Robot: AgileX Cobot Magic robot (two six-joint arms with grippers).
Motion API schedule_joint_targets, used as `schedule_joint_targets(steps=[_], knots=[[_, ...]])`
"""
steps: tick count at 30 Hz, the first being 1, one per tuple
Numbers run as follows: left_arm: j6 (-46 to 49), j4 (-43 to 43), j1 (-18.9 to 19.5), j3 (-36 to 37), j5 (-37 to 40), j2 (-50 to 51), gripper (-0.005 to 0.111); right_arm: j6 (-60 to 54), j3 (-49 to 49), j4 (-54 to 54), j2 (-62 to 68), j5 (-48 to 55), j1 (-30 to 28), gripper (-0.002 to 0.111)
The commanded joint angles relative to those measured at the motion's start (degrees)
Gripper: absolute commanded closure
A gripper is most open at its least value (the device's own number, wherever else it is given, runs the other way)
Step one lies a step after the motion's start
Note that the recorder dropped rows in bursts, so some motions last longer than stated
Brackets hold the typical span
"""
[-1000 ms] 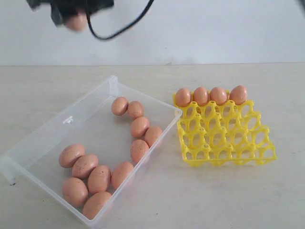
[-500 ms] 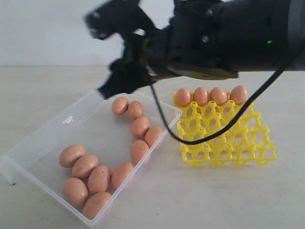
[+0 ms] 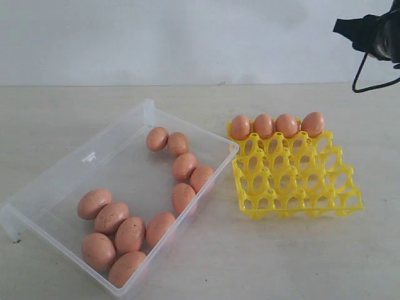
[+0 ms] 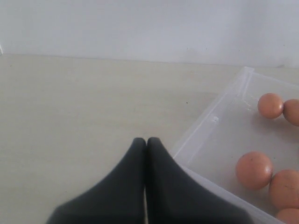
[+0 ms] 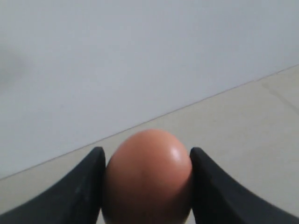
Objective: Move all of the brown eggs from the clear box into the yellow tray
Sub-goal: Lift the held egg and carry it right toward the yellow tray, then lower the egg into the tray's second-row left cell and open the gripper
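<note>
- Currently, toward the near left corner of the bench, the clear box is lying at an angle to the bench's edges. Six brown eggs are clustering in its near corner, touching one another.
- Farther in, five more eggs are lining up in a curved row along the box's right-hand wall and reaching toward its far corner.
- Just beside that wall, the yellow tray is sitting around the middle of the bench. Four eggs are standing upright side by side in its far row of cups.
- Seen from the left wrist, the left end effector is clenched, its dark fingers pressing flat against each other. It is hanging over bare bench just outside a wall of the clear box.
- Farthest back, the right arm is hanging high over the far right corner of the bench. The right end effector is grasping one brown egg between its two fingers, well above the bench, with the pale wall behind it.
</note>
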Motion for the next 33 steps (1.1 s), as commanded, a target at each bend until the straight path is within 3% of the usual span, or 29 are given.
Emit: schedule_joint_targets(steps=[1,5,10,12,16,20,24,27,33], knots=[[0.49,-0.12,-0.28,-0.2,-0.05,0.17,0.111,-18.48,-0.7,-0.74,0.23,8.93,-2.15,0.109],[0.49,-0.12,-0.28,-0.2,-0.05,0.17,0.111,-46.51,-0.7,-0.74,0.68,9.04,-4.32,0.109],[0.49,-0.12,-0.28,-0.2,-0.05,0.17,0.111,-64.91,-0.7,-0.74,1.37,11.24,-7.37,0.109],[0.49,-0.12,-0.28,-0.2,-0.05,0.17,0.111,-71.08,-0.7,5.53,1.9,13.75,-8.03,0.109],[0.49,-0.12,-0.28,-0.2,-0.05,0.17,0.111,-71.57,-0.71,33.97,1.9,9.07,-11.23,0.109],[0.49,-0.12,-0.28,-0.2,-0.05,0.17,0.111,-79.04,3.43,67.2,1.8,-14.47,-15.41,0.109],[0.49,-0.12,-0.28,-0.2,0.19,0.17,0.111,-81.69,8.9,83.74,1.7,-32.47,-14.35,0.109],[0.49,0.02,-0.28,-0.2,0.2,0.17,0.111,-74.2,13.91,83.85,1.7,-48.28,-13.48,0.109],[0.49,0.02,-0.28,-0.2,0.2,0.17,0.111,-64.73,22.02,74.53,1.9,-95.74,-14.17,0.109]])
